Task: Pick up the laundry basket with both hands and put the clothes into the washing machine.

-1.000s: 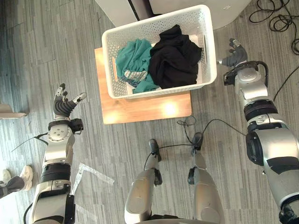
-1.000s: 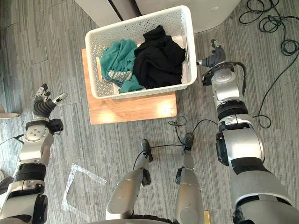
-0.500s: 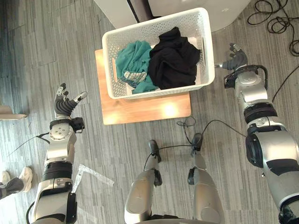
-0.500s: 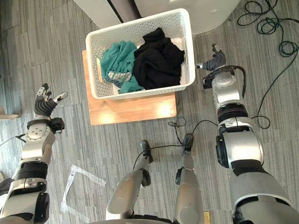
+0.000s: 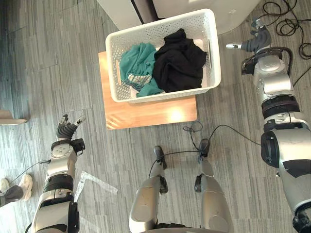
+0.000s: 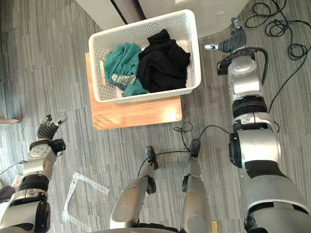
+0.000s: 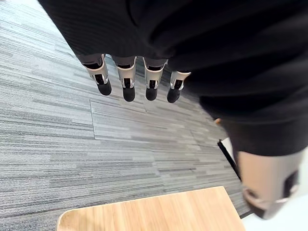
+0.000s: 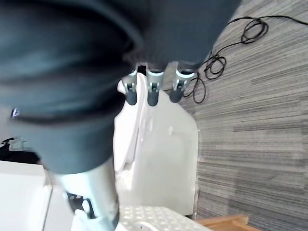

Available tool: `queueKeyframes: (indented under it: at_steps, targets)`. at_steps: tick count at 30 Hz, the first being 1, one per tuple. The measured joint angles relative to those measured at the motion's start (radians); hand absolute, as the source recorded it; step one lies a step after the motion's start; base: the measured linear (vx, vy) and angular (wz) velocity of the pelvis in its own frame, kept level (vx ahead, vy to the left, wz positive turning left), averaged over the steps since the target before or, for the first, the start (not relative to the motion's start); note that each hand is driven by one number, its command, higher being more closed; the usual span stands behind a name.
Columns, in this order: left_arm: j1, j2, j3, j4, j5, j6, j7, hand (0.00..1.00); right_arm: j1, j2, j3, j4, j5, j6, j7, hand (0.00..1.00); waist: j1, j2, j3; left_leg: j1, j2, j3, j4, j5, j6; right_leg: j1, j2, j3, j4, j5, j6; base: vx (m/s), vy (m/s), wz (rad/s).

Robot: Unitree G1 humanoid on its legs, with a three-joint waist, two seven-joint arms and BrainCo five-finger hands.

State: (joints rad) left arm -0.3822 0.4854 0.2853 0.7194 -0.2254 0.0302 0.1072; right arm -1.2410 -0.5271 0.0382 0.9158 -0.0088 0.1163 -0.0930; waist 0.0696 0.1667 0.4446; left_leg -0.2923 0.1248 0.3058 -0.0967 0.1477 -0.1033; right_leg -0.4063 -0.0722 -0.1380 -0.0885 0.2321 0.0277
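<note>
Basket: white laundry basket (image 5: 165, 95) sits on the wooden desk (image 5: 150, 112) ahead of me, with a teal garment (image 5: 138, 62) and a black garment (image 5: 180, 63) inside
Long axis: runs across me, left to right; the short ends face my two hands
Left hand (image 5: 67, 128): fingers straight and spread, empty, well apart from the basket, off the desk's near left corner
Right hand (image 5: 254, 41): fingers straight, thumb out toward the basket, empty, near its far right corner; the nearer hand
Room: bare floor (image 5: 58, 58) at both short ends; washing machine (image 5: 233, 12) just beyond the far rim
Next, I judge: left hand has the longer reach in
</note>
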Motion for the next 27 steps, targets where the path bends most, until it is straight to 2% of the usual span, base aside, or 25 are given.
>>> queueKeyframes:
  at_steps: [11,15,21,27]
  targets:
    - [-0.007,0.000,-0.010,0.046,0.000,-0.016,0.001,0.00,0.001,0.030,0.020,0.000,-0.001,0.000,-0.004,0.00,-0.004,-0.009,0.006,-0.006,0.001,0.000,0.000,0.000,0.000,-0.005,0.002,0.001,0.000,0.000,0.000,0.00,0.000,0.00]
    - [-0.017,0.000,-0.016,0.072,0.000,-0.017,0.002,0.00,0.005,0.051,0.021,0.003,-0.001,-0.001,0.002,0.00,-0.003,-0.022,0.014,-0.016,0.001,-0.001,0.000,0.000,0.000,-0.015,0.001,0.002,0.000,0.000,0.000,0.00,0.000,0.00]
    - [-0.033,0.000,-0.043,0.113,0.000,-0.017,0.003,0.00,0.016,0.064,0.034,0.027,-0.001,-0.015,0.005,0.00,-0.003,-0.023,0.015,-0.023,0.000,-0.002,0.001,0.001,0.001,-0.021,0.001,0.001,0.000,0.000,0.000,0.00,0.011,0.02]
    - [-0.036,-0.002,-0.060,0.148,0.000,-0.017,0.004,0.00,0.033,0.112,0.061,0.045,-0.003,-0.023,0.007,0.00,-0.003,-0.024,0.015,-0.023,0.002,-0.003,0.000,0.001,0.001,-0.022,0.002,0.002,0.001,-0.001,0.000,0.00,0.000,0.00]
